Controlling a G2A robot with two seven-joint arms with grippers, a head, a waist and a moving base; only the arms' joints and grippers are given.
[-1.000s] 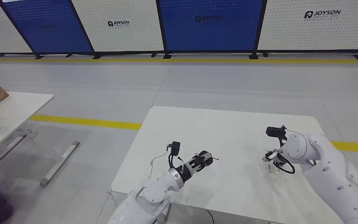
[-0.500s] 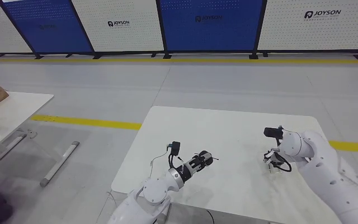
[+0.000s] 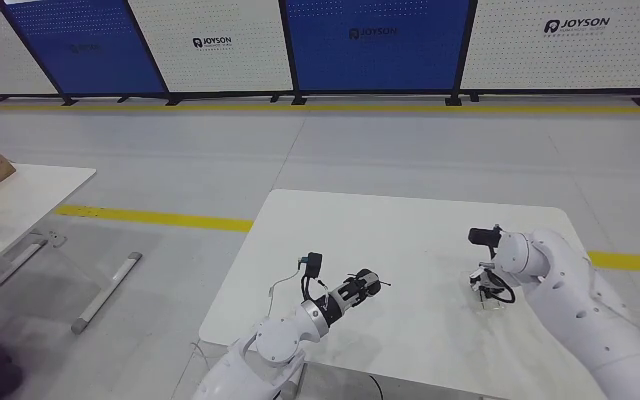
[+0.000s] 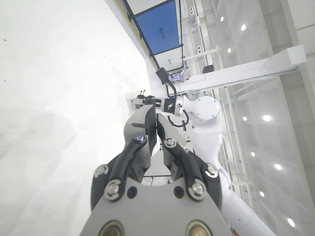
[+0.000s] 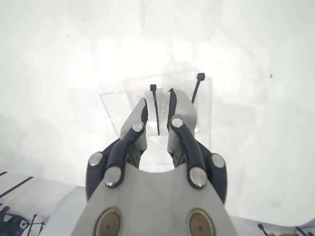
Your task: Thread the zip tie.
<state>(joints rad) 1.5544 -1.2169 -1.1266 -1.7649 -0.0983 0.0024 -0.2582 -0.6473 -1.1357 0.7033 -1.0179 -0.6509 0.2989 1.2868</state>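
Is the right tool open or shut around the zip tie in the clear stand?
Open: the right tool straddles the upright zip tie, gaps on both sides.

Black zip tie (image 5: 155, 110), upright in clear holder (image 5: 115, 111)

White rounded arms (image 3: 590, 310) carry black cables (image 4: 167, 89) and silver end effectors (image 5: 158, 95) with black links (image 5: 187, 143) and screws (image 5: 113, 175).

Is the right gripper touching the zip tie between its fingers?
Apart. Right wrist view: right gripper open, a gap on each side of the zip tie.
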